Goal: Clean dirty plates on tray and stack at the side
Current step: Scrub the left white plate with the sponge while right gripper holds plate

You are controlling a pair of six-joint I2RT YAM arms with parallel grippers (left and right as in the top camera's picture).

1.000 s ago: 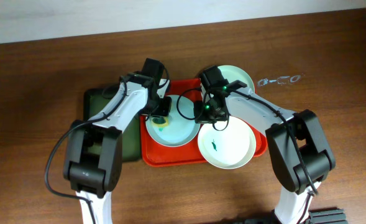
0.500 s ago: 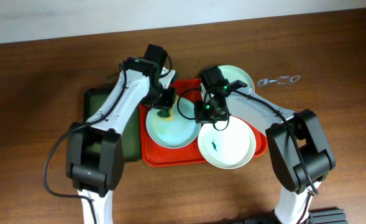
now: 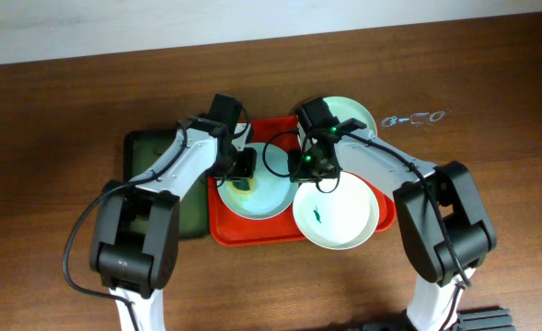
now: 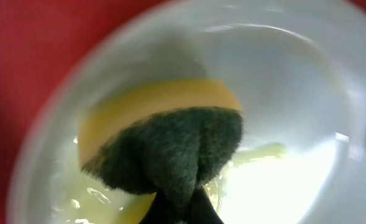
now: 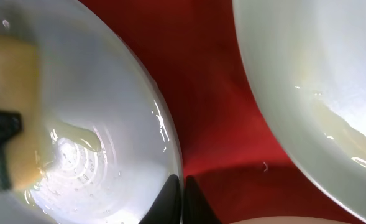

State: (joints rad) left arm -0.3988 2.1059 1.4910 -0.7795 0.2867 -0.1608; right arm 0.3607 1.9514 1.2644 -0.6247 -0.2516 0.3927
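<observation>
Plate [image 3: 263,196] on the tray [image 3: 252,235]: down-reaching left gripper [image 3: 241,178] clamps a sponge [image 4: 164,149], right gripper [image 5: 181,190] pinches its rim.

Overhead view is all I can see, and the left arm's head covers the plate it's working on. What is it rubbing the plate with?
Observer: A yellow sponge with a dark green scrubby side, pressed flat on the plate.
Operator: Is the plate clean yet?
Observer: Not quite. The left wrist view shows a wet, pale yellowish streak beside the sponge.
Operator: And what's the right arm doing in there?
Observer: In the right wrist view, the right fingers are shut on that plate's rim, probably to hold it steady.
</observation>
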